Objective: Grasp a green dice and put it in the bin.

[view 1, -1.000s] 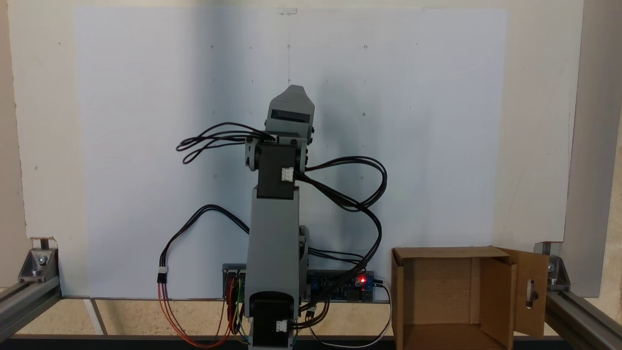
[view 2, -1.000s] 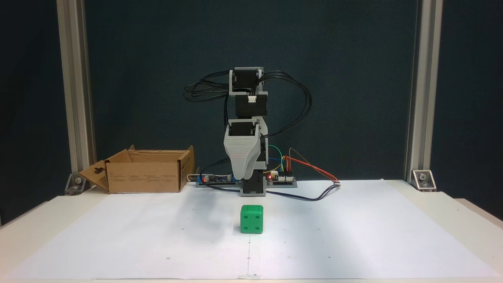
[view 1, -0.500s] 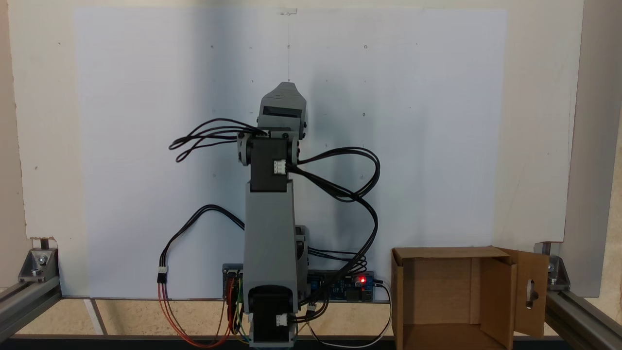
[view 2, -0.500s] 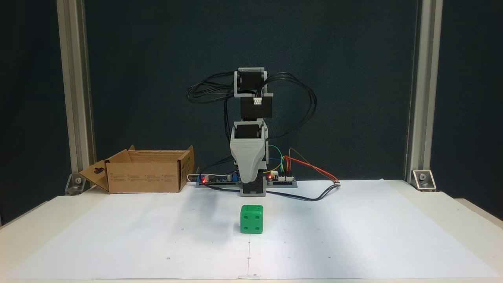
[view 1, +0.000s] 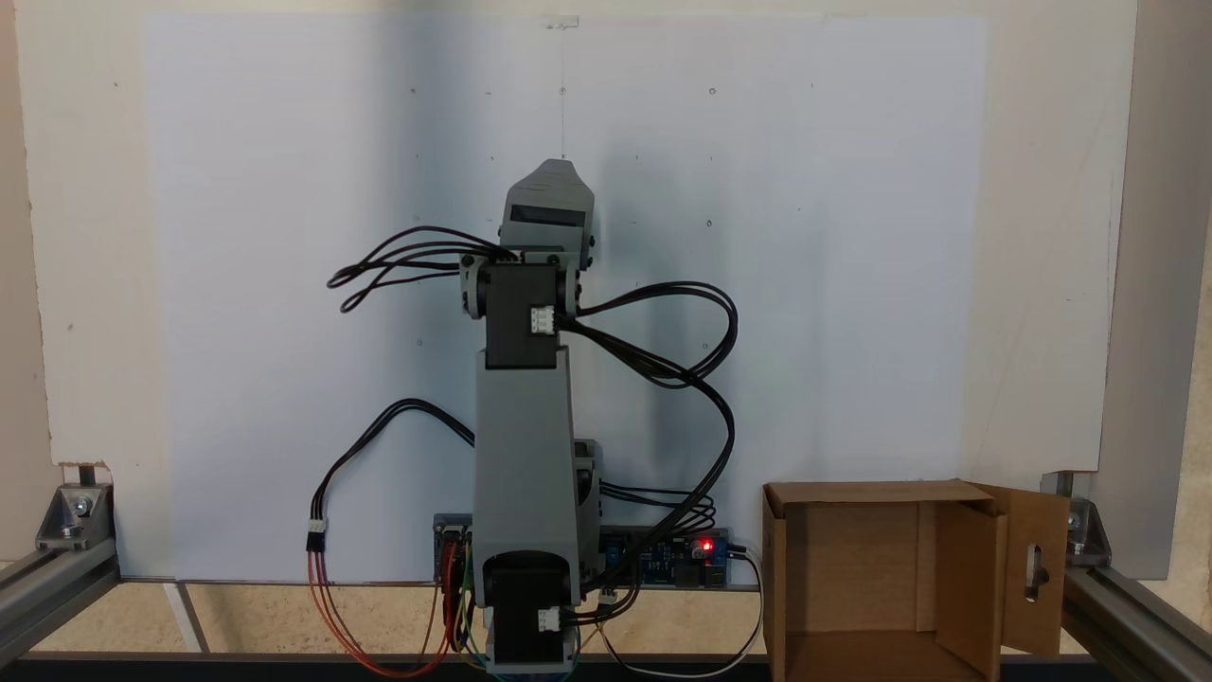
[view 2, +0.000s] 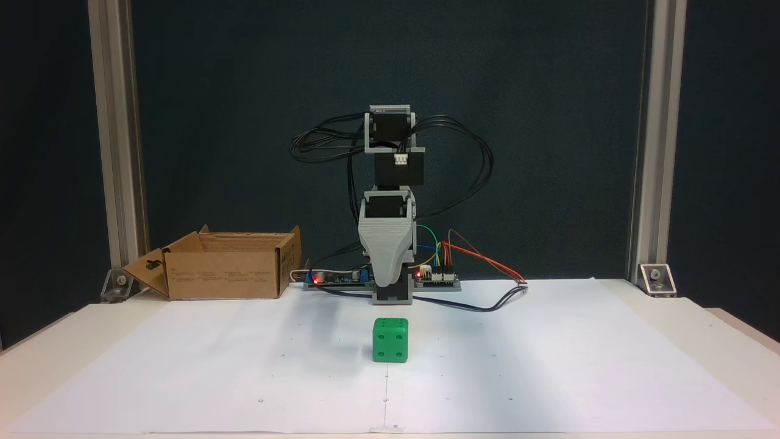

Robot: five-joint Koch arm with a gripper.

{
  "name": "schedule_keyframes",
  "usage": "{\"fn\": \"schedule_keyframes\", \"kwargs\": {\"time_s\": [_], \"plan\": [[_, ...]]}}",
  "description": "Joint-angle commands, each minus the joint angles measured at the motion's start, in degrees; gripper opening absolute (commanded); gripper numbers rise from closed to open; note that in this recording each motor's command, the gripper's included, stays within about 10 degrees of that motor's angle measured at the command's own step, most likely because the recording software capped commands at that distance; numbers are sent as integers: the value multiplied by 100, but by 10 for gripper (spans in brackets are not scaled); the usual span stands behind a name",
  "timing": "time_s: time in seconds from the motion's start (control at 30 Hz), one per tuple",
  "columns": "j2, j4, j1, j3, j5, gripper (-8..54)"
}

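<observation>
Clearly the work is at its first step, the approach: the dice is not yet grasped and nothing is in the bin. Going from left to right in the fixed view that faces the arm, the bin stands at the back left of the surface, open at the top, with one flap turned out to the side. Near the middle, the arm hangs with its fingers pointing down, above the white paper and a little behind the dice. The dice rests on the paper, apart from the fingers and well apart from the bin. I see one grey tip only, so I cannot tell whether the fingers are released or clenched.

In the other fixed view the bin is at the lower right, and the arm covers the place of the dice.

I judge that the next move needs the arm to reach forward and down, with the fingers spread wider than the dice, one on each side, before closing.
</observation>
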Motion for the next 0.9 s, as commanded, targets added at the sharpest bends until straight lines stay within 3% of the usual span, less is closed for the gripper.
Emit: {"fn": "schedule_keyframes", "kwargs": {"time_s": [0.0,0.87], "plan": [[-18,-79,-123,-26,255,435],[-1204,-1327,-158,712,264,434]]}}
